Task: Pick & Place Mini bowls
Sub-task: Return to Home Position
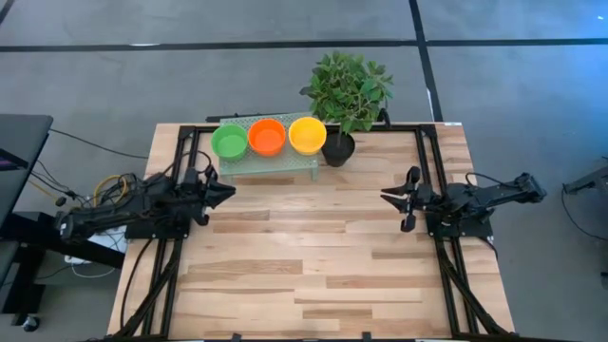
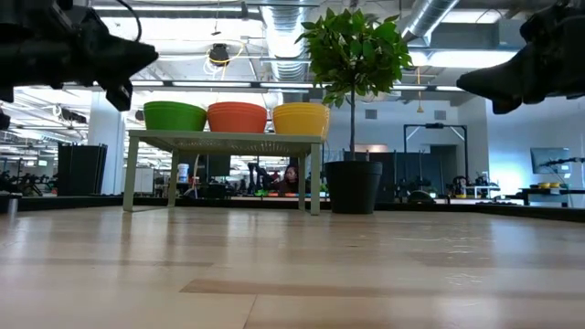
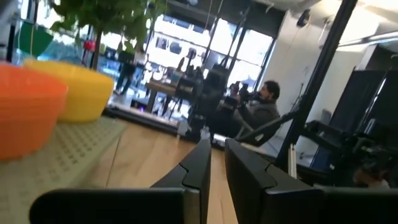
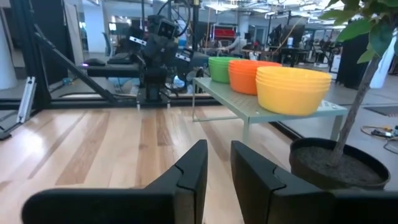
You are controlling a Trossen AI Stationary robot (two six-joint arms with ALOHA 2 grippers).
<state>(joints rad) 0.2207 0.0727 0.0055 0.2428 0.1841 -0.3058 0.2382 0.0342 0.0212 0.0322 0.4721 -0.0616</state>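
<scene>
A light wooden table (image 1: 313, 275) is seen in a large workshop hall. At its far edge a small pale green shelf (image 1: 275, 163) is set. The mini bowls are stacked on this shelf by colour, in one row. As seen from above, the green bowls (image 1: 229, 142) are placed at the left, the orange bowls (image 1: 267, 137) in the middle and the yellow bowls (image 1: 307, 135) at the right. Just beside the yellow stack a black plant pot (image 1: 337, 148) is stood on the table, with a leafy plant (image 1: 350, 85) in it. The left gripper (image 1: 226, 190) is held above the table near the shelf's left end. The right gripper (image 1: 388, 198) is held well apart from it, at the table's right side. The two are pointed inward, toward each other. The fingers of each are drawn nearly together, with only a narrow slit between them, and nothing is gripped.
</scene>
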